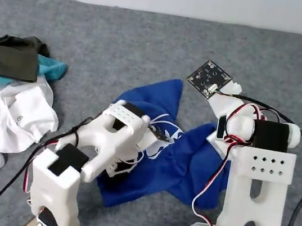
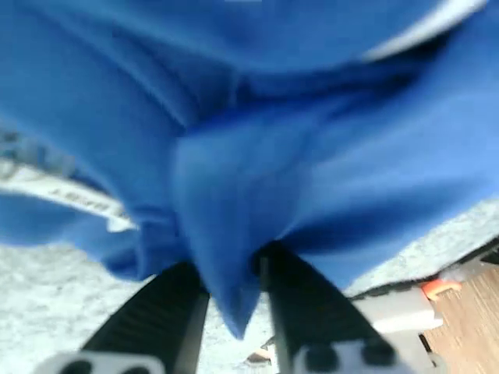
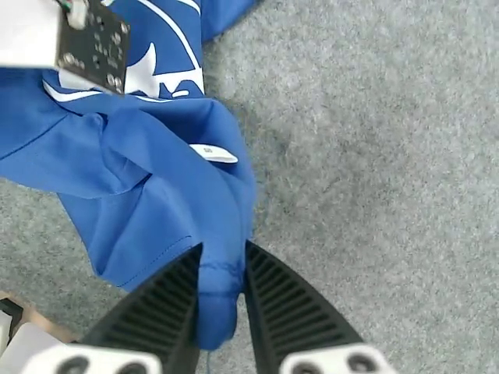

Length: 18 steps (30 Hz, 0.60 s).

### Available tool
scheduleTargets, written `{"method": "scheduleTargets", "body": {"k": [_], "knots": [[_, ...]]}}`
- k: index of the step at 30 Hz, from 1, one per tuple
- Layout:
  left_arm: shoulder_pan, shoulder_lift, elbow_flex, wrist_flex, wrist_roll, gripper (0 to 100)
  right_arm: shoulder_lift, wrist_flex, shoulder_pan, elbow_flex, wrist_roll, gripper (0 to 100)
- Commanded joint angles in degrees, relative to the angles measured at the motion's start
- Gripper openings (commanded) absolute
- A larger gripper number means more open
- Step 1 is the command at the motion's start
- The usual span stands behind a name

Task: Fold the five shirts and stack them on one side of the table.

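Note:
A blue shirt (image 1: 183,163) with white print lies crumpled in the middle of the grey table, between the two arms. My left gripper (image 2: 228,265) is closing on a fold of the blue shirt (image 2: 257,156), which lies on the surface. My right gripper (image 3: 222,249) is shut on an edge of the blue shirt (image 3: 156,171) near its small white label. In the high view the left arm (image 1: 117,128) leans over the shirt's left part and the right arm (image 1: 260,141) stands over its right part.
A loose pile at the table's left edge holds a white shirt (image 1: 20,110), a dark olive shirt (image 1: 11,58) and a teal shirt (image 1: 52,67). The grey table (image 1: 150,44) is bare at the back and to the right. The other arm's camera board (image 3: 90,43) hangs close to my right gripper.

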Motion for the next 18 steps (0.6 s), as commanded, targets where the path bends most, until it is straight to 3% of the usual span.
{"method": "scheduleTargets", "body": {"k": [1, 11, 18], "knots": [[2.6, 0.0, -2.9, 1.3, 0.1, 3, -1.7, -1.2, 1.0, -0.6, -0.6, 0.9], [-6.0, -22.0, -4.1, 1.8, -0.4, 1, -1.8, -5.6, 10.7, -3.9, -0.3, 0.9], [-12.4, -37.7, -4.4, 6.0, -6.9, 1, -1.8, -5.0, 13.0, -9.6, -0.6, 0.9]]}}
